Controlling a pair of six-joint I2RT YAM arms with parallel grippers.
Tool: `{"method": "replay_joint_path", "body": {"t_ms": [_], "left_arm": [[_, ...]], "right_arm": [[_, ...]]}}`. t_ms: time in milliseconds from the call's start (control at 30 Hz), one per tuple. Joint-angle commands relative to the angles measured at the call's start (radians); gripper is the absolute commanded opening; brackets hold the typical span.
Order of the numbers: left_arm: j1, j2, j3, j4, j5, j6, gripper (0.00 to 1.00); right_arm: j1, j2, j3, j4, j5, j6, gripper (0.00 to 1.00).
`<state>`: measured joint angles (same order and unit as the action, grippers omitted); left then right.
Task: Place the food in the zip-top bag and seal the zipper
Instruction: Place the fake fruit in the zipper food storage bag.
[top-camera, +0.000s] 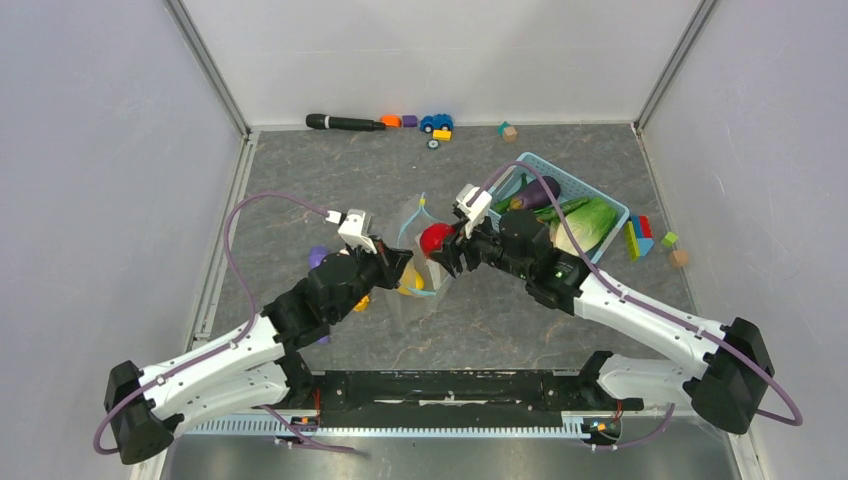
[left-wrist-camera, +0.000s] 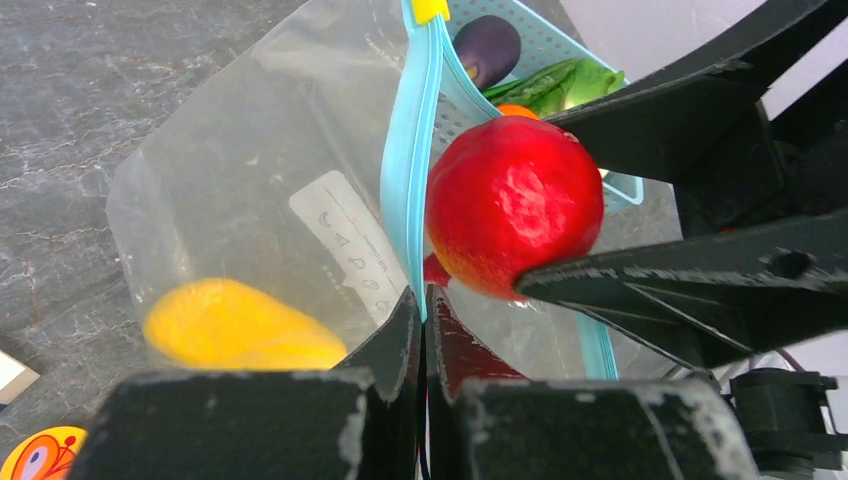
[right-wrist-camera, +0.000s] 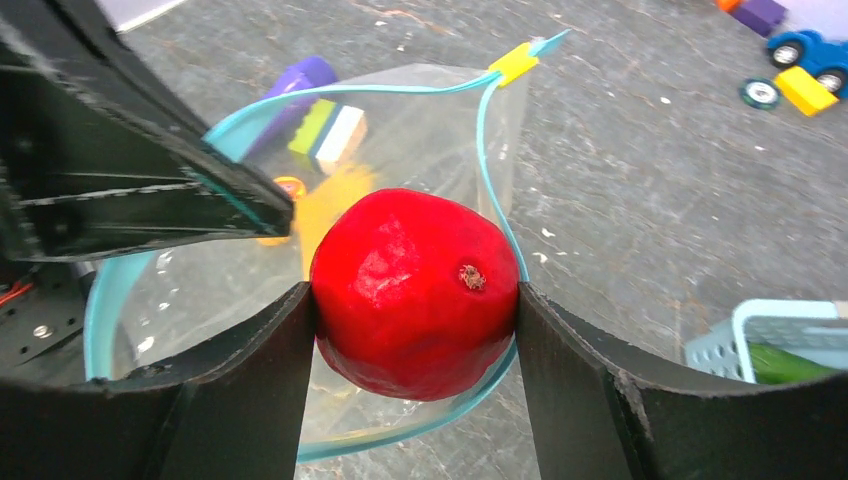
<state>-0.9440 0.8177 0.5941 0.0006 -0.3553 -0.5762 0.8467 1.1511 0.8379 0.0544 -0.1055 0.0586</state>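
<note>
My right gripper (right-wrist-camera: 415, 300) is shut on the red round fruit (right-wrist-camera: 415, 290) and holds it over the open mouth of the clear zip-top bag (right-wrist-camera: 200, 280). The fruit also shows in the top view (top-camera: 434, 238) and the left wrist view (left-wrist-camera: 515, 205). My left gripper (left-wrist-camera: 423, 300) is shut on the teal-blue zipper strip (left-wrist-camera: 405, 170) and holds the left side of the mouth up. The yellow mango (left-wrist-camera: 240, 325) lies inside the bag. In the light-blue basket (top-camera: 610, 205) lie the purple eggplant (top-camera: 537, 192), the green lettuce (top-camera: 590, 225) and green pods.
A black stick (top-camera: 345, 123), a toy car (top-camera: 436, 122) and small blocks lie by the back wall. Coloured blocks (top-camera: 640, 238) lie right of the basket. A purple toy (top-camera: 318, 256) lies left of my left arm.
</note>
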Motion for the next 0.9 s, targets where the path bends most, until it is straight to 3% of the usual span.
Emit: {"method": "replay_joint_path", "body": {"t_ms": [0, 200, 367, 867], "left_arm": [[0.001, -0.035, -0.008, 0.053, 0.045, -0.037, 0.02], [0.001, -0.054, -0.019, 0.074, 0.072, -0.039, 0.02], [0.001, -0.042, -0.017, 0.081, 0.072, -0.045, 0.02], [0.001, -0.034, -0.017, 0.07, 0.044, -0.062, 0.02]], "right_arm": [[0.023, -0.006, 0.07, -0.046, 0.205, -0.013, 0.27], [0.084, 0.012, 0.143, -0.144, 0.441, -0.018, 0.32], [0.119, 0.043, 0.184, -0.193, 0.5, -0.016, 0.4], [0.147, 0.016, 0.18, -0.179, 0.316, -0.05, 0.88]]}}
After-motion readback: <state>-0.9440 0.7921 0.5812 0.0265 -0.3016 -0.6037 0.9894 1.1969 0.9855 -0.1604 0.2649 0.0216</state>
